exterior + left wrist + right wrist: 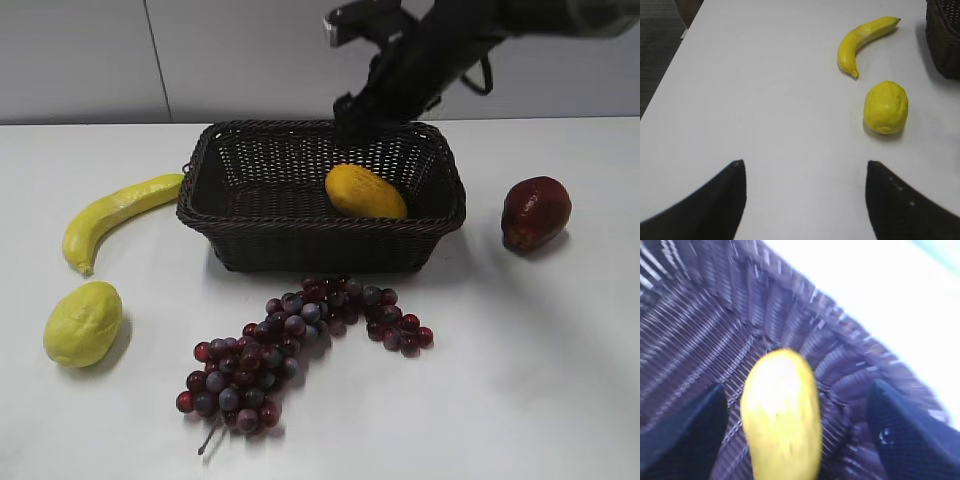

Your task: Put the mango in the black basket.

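Observation:
The orange-yellow mango lies inside the black basket, against its front right wall. In the right wrist view the mango rests on the woven basket floor between the jaws, with gaps on both sides. My right gripper hangs over the basket's back rim, above the mango, open and holding nothing. My left gripper is open and empty over bare table; it is out of the exterior view.
A banana and a pale lumpy lemon lie left of the basket, also in the left wrist view. Purple grapes lie in front of the basket. A dark red fruit sits to its right.

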### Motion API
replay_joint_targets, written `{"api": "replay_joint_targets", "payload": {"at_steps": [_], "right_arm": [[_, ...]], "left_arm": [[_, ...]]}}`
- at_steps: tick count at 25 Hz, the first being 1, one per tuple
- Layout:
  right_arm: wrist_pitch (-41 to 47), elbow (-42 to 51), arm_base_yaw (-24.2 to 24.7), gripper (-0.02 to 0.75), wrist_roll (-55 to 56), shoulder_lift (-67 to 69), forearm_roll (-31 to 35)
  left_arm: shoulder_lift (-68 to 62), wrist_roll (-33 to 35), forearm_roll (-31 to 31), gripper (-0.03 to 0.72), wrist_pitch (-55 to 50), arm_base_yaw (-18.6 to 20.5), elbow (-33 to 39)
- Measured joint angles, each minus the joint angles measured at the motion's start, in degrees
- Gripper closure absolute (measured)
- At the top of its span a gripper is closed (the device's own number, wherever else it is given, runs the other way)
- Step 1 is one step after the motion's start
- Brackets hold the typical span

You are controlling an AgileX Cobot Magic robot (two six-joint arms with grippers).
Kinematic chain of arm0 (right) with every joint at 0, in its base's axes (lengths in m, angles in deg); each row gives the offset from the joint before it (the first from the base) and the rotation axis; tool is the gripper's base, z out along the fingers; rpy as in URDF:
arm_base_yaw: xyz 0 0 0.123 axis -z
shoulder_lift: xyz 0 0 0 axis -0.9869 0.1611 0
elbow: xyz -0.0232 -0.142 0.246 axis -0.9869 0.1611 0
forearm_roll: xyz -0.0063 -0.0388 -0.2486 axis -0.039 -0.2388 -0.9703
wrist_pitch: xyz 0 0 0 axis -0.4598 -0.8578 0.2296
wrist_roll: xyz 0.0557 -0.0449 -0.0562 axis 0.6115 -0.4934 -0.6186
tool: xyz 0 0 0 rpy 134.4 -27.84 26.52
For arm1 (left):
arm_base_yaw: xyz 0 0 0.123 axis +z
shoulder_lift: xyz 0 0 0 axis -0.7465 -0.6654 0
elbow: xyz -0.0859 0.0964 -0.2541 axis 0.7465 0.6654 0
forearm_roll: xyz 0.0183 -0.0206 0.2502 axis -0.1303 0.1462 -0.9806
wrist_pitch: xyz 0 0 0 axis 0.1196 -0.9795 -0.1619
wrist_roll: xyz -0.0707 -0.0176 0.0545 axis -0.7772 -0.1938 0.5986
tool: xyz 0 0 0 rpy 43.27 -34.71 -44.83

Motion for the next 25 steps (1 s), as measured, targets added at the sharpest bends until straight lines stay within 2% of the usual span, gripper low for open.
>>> {"api": "replay_joint_targets", "payload": {"at_steps": [4, 12, 15, 19, 25], "right_arm": [[9.28, -2.18, 0.06, 0.09, 3.06, -8.89, -3.77], [34.8, -2.32, 0.18, 0.116, 18.48, -20.36, -18.67], [36.05, -0.7, 0.18, 0.139, 20.95, -23.8, -19.59], [36.4, 6.67, 0.18, 0.159, 22.48, -30.64, -17.26], [36.53, 26.45, 0.18, 0.161, 24.46, -45.78, -16.06]], "left_arm": [[0.0, 0.0, 0.0, 0.133, 0.0, 0.0, 0.0], [0.0, 0.0, 0.0, 0.133, 0.0, 0.0, 0.0], [0.0, 0.0, 0.0, 0.133, 0.0, 0.0, 0.0], [0.0, 0.0, 0.0, 0.133, 0.0, 0.0, 0.0], [0.0, 0.0, 0.0, 0.133, 0.0, 0.0, 0.0]]}}
